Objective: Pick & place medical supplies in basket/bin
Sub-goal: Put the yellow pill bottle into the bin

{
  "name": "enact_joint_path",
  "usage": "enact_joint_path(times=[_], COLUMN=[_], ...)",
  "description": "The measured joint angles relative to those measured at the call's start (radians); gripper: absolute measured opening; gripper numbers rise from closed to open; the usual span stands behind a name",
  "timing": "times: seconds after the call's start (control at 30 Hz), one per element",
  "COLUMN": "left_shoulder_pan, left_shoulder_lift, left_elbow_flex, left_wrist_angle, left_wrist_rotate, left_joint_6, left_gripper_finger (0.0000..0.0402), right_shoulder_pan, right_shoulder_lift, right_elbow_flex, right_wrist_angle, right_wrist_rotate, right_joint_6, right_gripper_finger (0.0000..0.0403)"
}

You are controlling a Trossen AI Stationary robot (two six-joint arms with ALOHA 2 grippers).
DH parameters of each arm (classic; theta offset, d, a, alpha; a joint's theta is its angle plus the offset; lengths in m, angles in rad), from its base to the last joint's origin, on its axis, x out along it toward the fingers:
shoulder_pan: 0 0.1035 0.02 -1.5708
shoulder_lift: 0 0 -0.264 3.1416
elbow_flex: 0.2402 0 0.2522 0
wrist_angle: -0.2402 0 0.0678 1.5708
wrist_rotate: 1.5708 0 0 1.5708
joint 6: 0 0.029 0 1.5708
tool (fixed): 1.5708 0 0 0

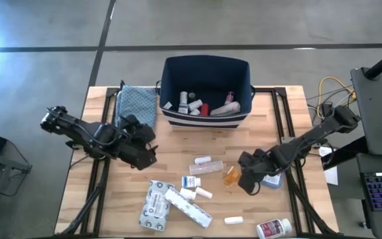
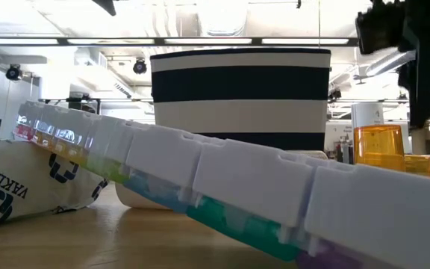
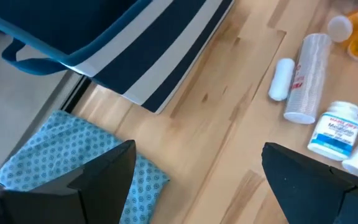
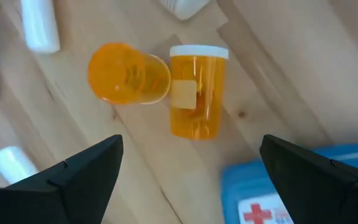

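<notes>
A: Hovering over the tabletop (image 1: 111,199) toward its right edge, right pincer (image 4: 185,180) spread, nothing between the fingers.

B: What's under it?

A: Two orange vials (image 4: 196,90), touching. One lies on its side with its white cap on, the other shows its round end. They sit just ahead of the fingertips, between the two fingers in the right wrist view. From above they're just beside the pincer, on the side toward the tabletop's centre.

B: Blue thing there?

A: Flat blue-and-red packet (image 4: 278,193), right by one finger, partly under the pincer.

B: Left pincer?

A: Left pincer (image 3: 197,180) spread too, empty, over the left part of the tabletop near the teal cloth (image 3: 73,152). Supplies are well apart from it, toward the centre.

B: Bin?

A: Navy striped bin (image 1: 171,79) at the middle of the far edge, cloth just beside it on the left. Several small bottles and a red tube (image 1: 204,109) already inside.

B: Rest of the supplies?

A: Loose between centre and near edge: small white bottles (image 1: 202,160), a grey-patterned white packet, a pill organiser (image 2: 222,187), and a red-labelled bottle (image 1: 274,229) by the near right corner.
</notes>
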Motion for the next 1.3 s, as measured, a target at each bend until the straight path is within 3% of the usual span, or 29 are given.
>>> enact_joint_path(times=[0.2,0.47,0.87,1.3], left_shoulder_pan=[-0.005,-0.004,-0.004,-0.011], left_shoulder_lift=[-0.022,-0.021,-0.021,-0.02], left_elbow_flex=[0.002,0.002,0.002,0.002], left_wrist_angle=[0.003,0.003,0.002,0.003], left_wrist_rotate=[0.0,0.0,-0.025,-0.023], left_joint_6=[-0.015,-0.019,-0.033,-0.127], left_gripper_finger=[0.0324,0.0324,0.0324,0.0324], right_shoulder_pan=[0.0,-0.001,-0.02,-0.08], right_shoulder_lift=[0.008,0.101,0.194,0.193], right_elbow_flex=[-0.101,-0.115,-0.1,-0.101], right_wrist_angle=[0.154,0.152,0.156,0.157], right_wrist_rotate=[0.049,0.132,0.164,0.185], right_joint_6=[0.023,-0.055,-0.101,-0.24], right_gripper_finger=[0.0368,0.0368,0.0367,0.0277])
